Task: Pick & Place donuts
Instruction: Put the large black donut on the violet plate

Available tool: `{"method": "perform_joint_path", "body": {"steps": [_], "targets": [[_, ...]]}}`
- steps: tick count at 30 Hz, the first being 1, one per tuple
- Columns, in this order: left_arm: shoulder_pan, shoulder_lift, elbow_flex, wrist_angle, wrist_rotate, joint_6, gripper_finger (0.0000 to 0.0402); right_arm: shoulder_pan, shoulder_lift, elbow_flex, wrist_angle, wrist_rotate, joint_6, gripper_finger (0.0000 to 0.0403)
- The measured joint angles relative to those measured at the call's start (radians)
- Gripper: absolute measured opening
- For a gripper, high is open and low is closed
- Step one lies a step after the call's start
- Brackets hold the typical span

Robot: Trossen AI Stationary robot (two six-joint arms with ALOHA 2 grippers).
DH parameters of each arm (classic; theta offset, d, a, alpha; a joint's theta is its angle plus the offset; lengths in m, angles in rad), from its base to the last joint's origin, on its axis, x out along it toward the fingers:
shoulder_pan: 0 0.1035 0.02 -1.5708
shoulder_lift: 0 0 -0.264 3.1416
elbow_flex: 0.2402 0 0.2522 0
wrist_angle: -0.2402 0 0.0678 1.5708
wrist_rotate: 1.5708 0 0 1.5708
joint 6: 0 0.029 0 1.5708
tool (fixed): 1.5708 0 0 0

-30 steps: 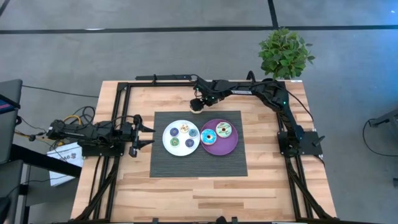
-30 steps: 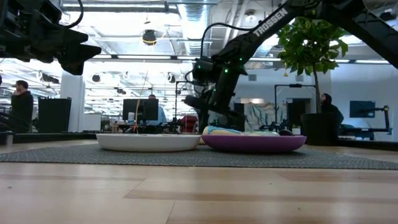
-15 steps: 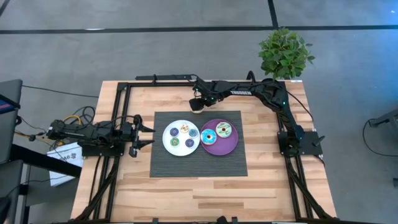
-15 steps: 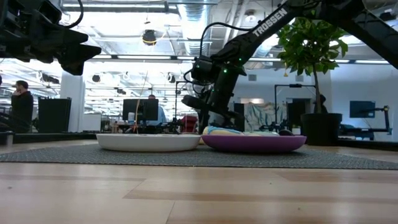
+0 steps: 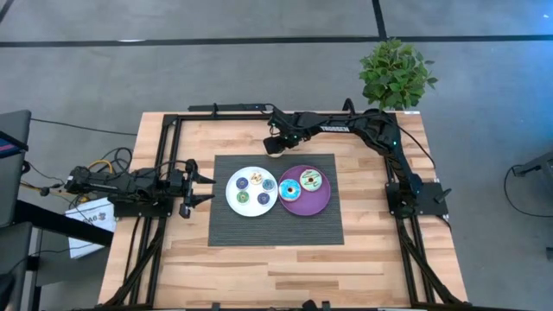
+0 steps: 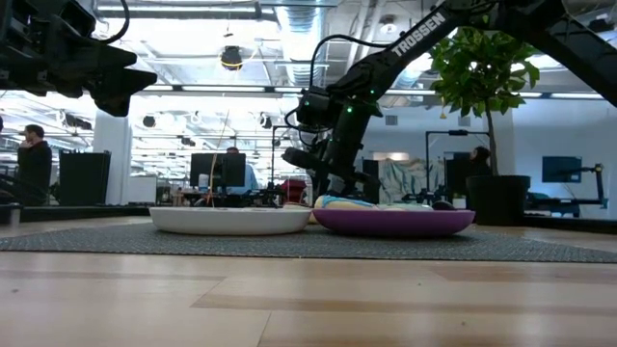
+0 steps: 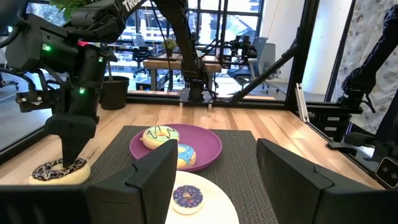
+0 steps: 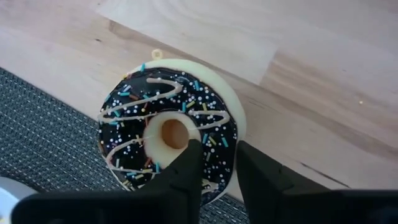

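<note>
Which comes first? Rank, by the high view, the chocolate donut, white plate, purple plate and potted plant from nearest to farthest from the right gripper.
1. Chocolate donut: at the right gripper, on the mat's far edge.
2. White plate and purple plate: on the mat, too close to call.
3. Potted plant: beyond the table's far right corner.

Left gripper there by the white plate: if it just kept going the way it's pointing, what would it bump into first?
Probably the white plate, right ahead of the left gripper, carrying a dark-iced donut.
</note>
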Motion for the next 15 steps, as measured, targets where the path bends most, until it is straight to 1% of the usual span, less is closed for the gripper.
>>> {"method": "perform_joint_path", "body": {"steps": [15], "targets": [[0.0,0.0,0.0,0.0,0.0,0.0,0.0212,-0.013,-0.044,0.0,-0.021,-0.019,-0.01,0.0053]]}}
